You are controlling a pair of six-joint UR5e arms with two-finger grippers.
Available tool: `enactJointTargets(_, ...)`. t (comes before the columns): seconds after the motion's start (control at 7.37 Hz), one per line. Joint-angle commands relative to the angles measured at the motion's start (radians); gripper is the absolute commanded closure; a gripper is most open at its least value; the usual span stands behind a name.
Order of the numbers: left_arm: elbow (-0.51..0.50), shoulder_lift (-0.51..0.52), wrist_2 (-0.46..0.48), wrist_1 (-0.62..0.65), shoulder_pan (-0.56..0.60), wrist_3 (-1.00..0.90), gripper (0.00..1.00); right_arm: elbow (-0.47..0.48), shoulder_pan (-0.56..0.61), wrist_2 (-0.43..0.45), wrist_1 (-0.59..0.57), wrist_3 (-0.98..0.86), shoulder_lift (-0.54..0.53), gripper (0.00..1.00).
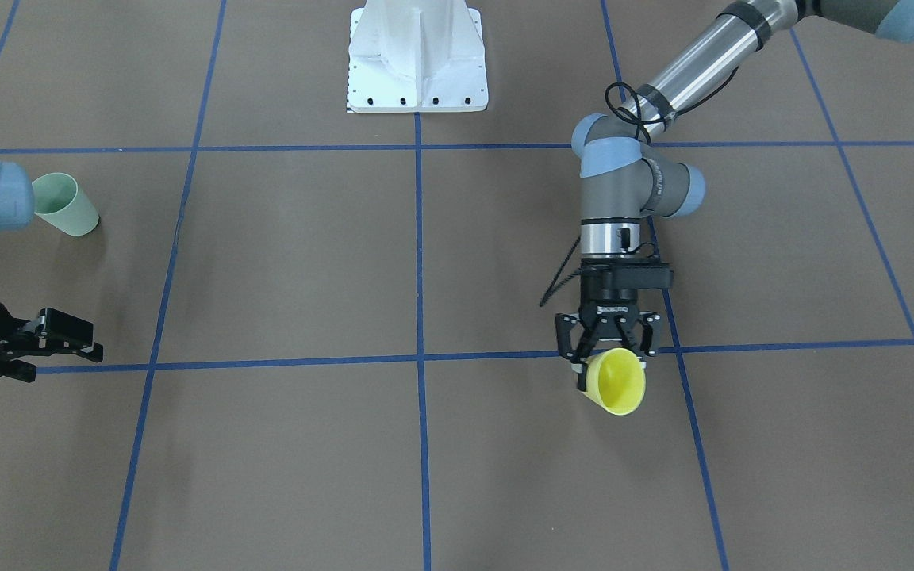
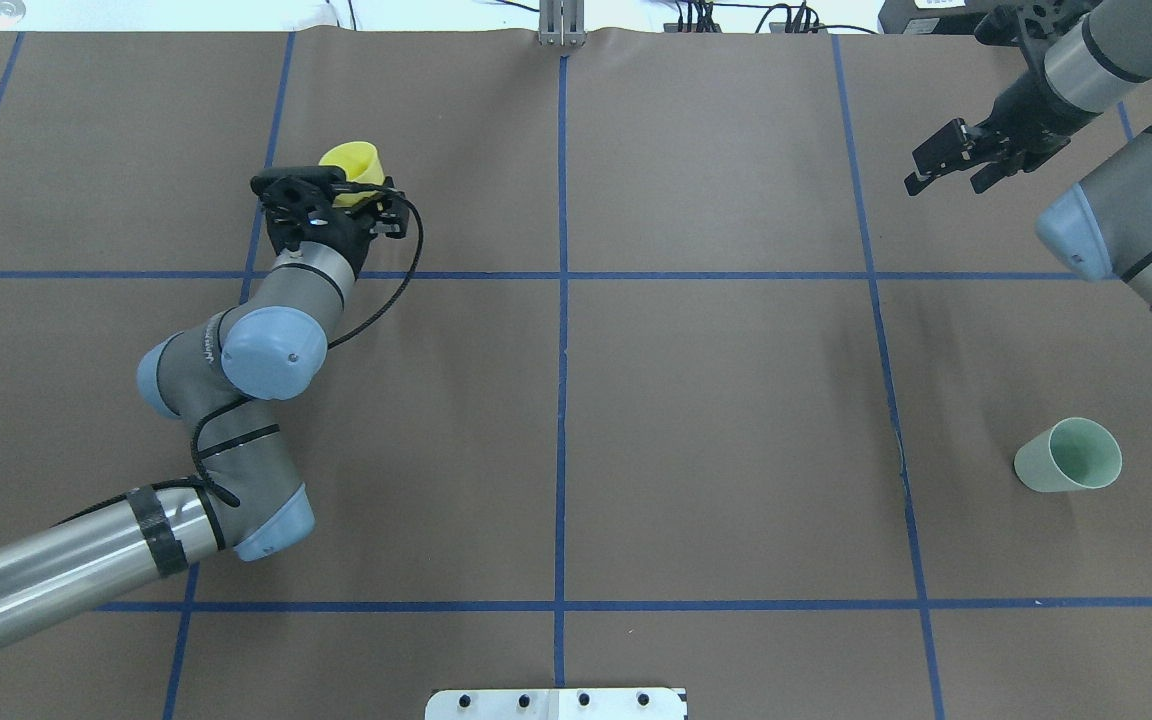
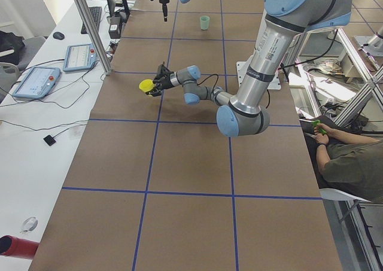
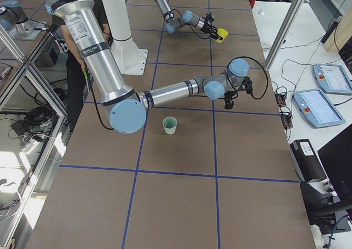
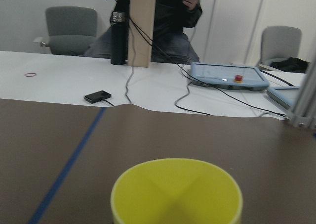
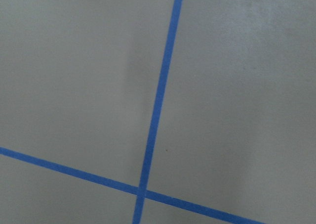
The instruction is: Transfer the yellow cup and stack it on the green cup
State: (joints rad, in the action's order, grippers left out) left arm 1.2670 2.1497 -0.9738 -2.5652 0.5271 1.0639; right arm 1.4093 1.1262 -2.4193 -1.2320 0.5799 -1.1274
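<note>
My left gripper (image 1: 612, 365) is shut on the yellow cup (image 1: 620, 382), with its fingers on the cup's sides. The cup is tilted, and its base is off the table. It also shows in the overhead view (image 2: 349, 160) and fills the bottom of the left wrist view (image 5: 177, 192). The green cup (image 2: 1066, 455) stands upright and alone on the table's right side, also seen in the front view (image 1: 68, 205). My right gripper (image 2: 944, 183) is open and empty, held above the table well beyond the green cup.
The white robot base (image 1: 417, 55) sits at the table's near-robot edge. Blue tape lines (image 2: 563, 300) divide the brown table. Beyond the far edge are a white bench with pendants (image 5: 229, 75), cables and a seated person. The right wrist view shows only table and tape.
</note>
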Motion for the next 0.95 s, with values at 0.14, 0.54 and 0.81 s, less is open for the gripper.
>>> enactJointTargets(0.14, -0.046, 0.088, -0.26, -0.197, -0.049, -0.268, 0.55, 0.032, -0.045, 0.008, 0.002, 0.126, 0.058, 0.0)
enactJointTargets(0.54, -0.044, 0.142, -0.497, -0.295, -0.05, -0.522, 0.55, 0.098, -0.115, 0.04, 0.002, 0.179, 0.075, 0.0)
enactJointTargets(0.81, -0.043, 0.145, -0.511, -0.329, -0.073, -0.629, 0.56, 0.167, -0.17, 0.054, 0.002, 0.294, 0.081, 0.0)
